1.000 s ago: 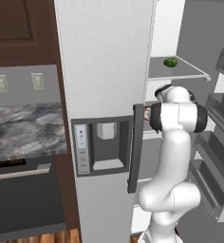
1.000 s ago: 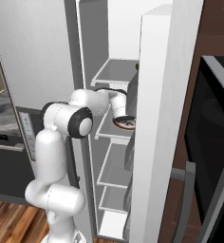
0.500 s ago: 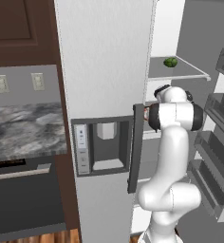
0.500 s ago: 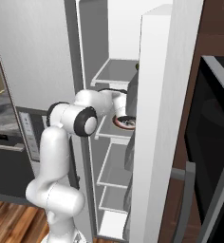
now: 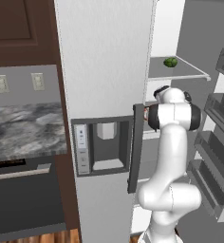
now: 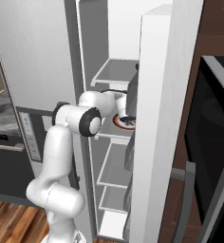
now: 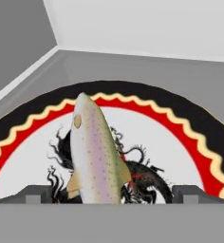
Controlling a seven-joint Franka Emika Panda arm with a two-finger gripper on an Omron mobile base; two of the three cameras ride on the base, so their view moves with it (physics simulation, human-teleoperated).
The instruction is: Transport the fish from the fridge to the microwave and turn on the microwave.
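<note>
The fish (image 7: 96,153) is pale silver with a pinkish stripe. It lies head away from me on a white plate (image 7: 180,156) with a red and black rim. My gripper (image 7: 113,194) is open, one fingertip on each side of the fish's tail end, close above the plate. From the right base view, my arm reaches into the open fridge (image 6: 38,57) at the middle shelf, where the plate (image 6: 121,122) shows beside the door's edge. The microwave (image 6: 212,137) stands at the far right.
A small green round item (image 5: 170,62) sits on the shelf above. The shut fridge door with the dispenser panel (image 5: 104,142) stands left of my arm. The open door's bins (image 5: 218,156) lie to the right. A stone counter (image 5: 23,133) is further left.
My arm has pushed deeper into the fridge toward the plate, its elbow shifting in toward the shelf. The gripper has stayed open.
</note>
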